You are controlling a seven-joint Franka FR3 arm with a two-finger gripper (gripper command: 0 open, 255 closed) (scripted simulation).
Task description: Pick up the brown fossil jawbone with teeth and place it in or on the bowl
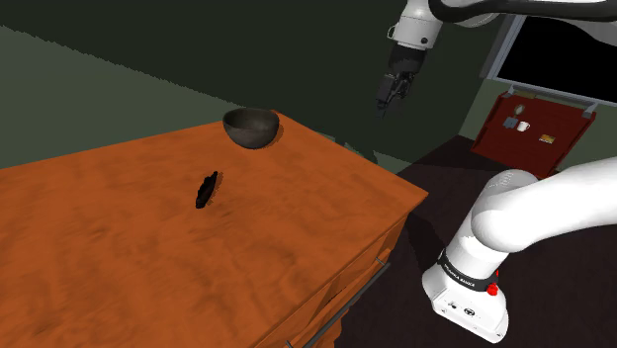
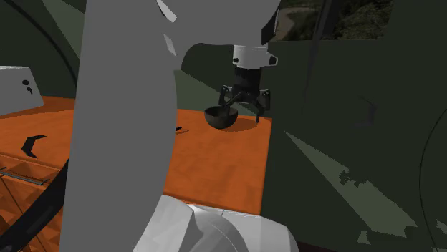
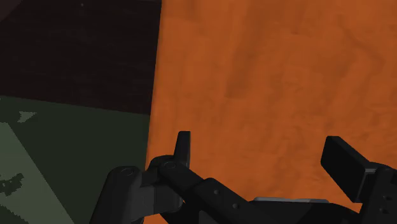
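orange tabletop [image 1: 119, 257], dark jawbone [image 1: 205, 189] mid-surface, bowl [image 1: 249, 127] near far edge, claw [image 1: 386, 103] released high above

Reaching up from the base with the white arm [image 1: 539, 213], thick lower link angled, upper links arching over. Hanging the all-black gripper [image 1: 386, 105] below the pale wrist [image 1: 420, 30], pointed downward with a slight lean. Holding both fingers [image 3: 183, 147] wide, one on each side of the jaws' gap, well apart, dark knuckles just behind the jaws
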